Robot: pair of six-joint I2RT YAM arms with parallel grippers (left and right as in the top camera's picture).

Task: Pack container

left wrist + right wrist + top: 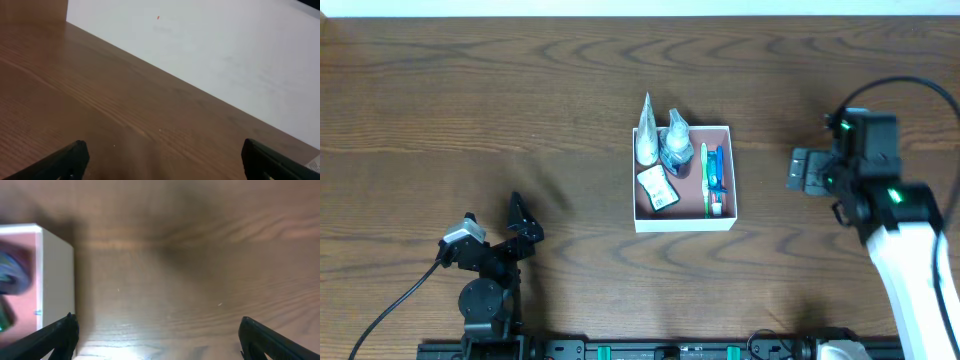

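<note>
Wood table (440, 110): container (685, 223) holds toiletries (675, 145), centre.

A dark wood-grain table (520, 120) fills the view, with a plain white surface (225, 50) beyond its far edge.

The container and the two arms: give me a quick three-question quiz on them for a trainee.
1. True or false: the container is empty.
2. Fill in: the left gripper and the right gripper both have their jaws ____.
3. Which sits closer to the container? A. left gripper B. right gripper

Key: 1 false, toiletries lie inside; 2 open; 3 B.
</note>
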